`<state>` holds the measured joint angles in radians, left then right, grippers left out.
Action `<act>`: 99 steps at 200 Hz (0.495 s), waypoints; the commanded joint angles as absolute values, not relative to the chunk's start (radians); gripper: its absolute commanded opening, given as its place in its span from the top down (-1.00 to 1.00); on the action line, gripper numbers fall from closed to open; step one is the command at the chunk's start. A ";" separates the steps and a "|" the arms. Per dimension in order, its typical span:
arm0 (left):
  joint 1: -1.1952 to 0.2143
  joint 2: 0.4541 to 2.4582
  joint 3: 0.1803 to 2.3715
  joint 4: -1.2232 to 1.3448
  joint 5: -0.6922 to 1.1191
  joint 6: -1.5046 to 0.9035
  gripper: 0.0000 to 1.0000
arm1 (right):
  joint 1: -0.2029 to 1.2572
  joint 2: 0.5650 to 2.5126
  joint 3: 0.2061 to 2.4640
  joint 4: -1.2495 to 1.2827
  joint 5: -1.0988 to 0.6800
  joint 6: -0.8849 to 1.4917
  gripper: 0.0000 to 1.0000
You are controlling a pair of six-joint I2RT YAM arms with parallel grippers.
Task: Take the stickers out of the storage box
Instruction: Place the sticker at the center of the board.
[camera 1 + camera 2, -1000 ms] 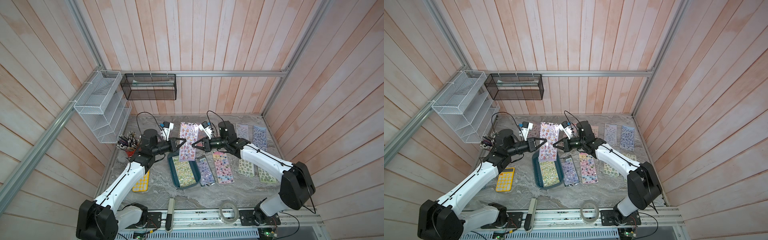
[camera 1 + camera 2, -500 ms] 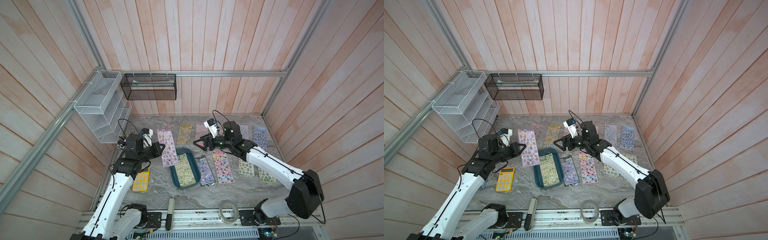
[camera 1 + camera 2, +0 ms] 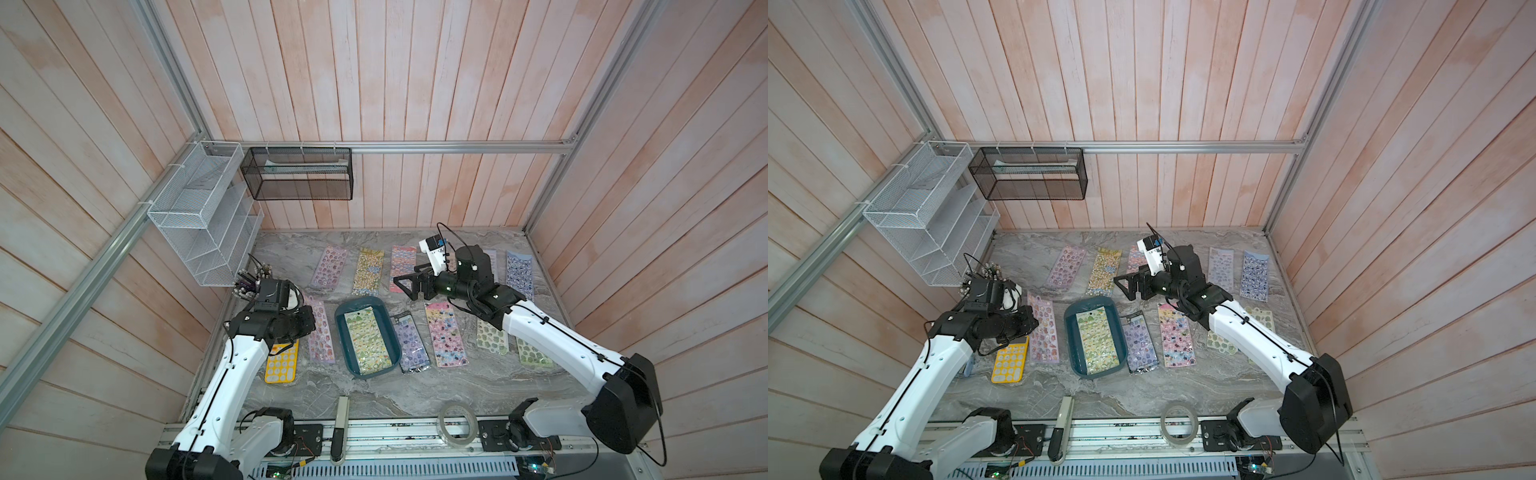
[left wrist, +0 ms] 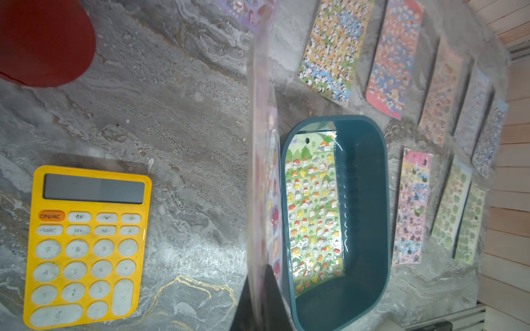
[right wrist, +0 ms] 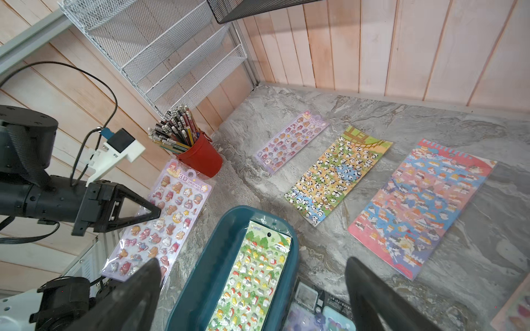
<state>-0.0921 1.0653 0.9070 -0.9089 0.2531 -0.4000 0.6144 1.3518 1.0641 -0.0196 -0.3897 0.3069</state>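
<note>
The storage box (image 3: pixel 341 332) (image 3: pixel 1070 332) (image 4: pixel 370 200) (image 5: pixel 212 258) is a teal tray at mid-table with one green sticker sheet (image 3: pixel 368 338) (image 3: pixel 1097 340) (image 4: pixel 312 212) (image 5: pixel 255 272) lying in it. My left gripper (image 4: pixel 258 301) (image 5: pixel 156 213) is shut on the side edge of a lilac sticker sheet (image 3: pixel 321 334) (image 3: pixel 1044 332) (image 5: pixel 160 217), low just left of the box. In the left wrist view this sheet shows edge-on. My right gripper (image 3: pixel 401 284) (image 3: pixel 1121 286) (image 5: pixel 252 286) hangs open and empty above the box's far end. Several more stickers (image 3: pixel 368 270) (image 3: pixel 444 338) lie flat around the box.
A yellow calculator (image 3: pixel 281 361) (image 4: pixel 86 243) lies left of the held sheet. A red pencil cup (image 5: pixel 200 160) (image 4: pixel 43 40) stands at the left wall under the white wire rack (image 3: pixel 199 216). A black mesh basket (image 3: pixel 297 174) hangs on the back wall. A tape roll (image 3: pixel 458 419) sits at the front edge.
My right gripper has opened and let go of the lilac sheet that both grippers held. The left arm has carried that sheet left and down beside the box.
</note>
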 commanded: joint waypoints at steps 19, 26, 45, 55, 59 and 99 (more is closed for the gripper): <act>-0.087 1.163 0.891 -0.881 0.249 -0.388 1.00 | 0.615 1.335 1.047 -0.027 -0.364 0.291 -0.99; -0.088 1.189 0.895 -0.866 0.254 -0.387 1.00 | 0.614 1.332 1.044 -0.027 -0.363 0.291 -1.00; -0.087 1.270 0.920 -0.832 0.251 -0.391 1.00 | 0.614 1.324 1.037 -0.026 -0.357 0.290 -0.99; -0.087 1.318 0.935 -0.817 0.252 -0.386 1.00 | 0.614 1.321 1.032 -0.024 -0.355 0.291 -1.00; -0.087 1.336 0.939 -0.812 0.245 -0.391 1.00 | 0.614 1.318 1.030 -0.022 -0.354 0.293 -1.00; -0.087 1.457 0.940 -0.722 0.230 -0.416 0.95 | 0.614 1.302 1.005 -0.010 -0.344 0.304 -0.99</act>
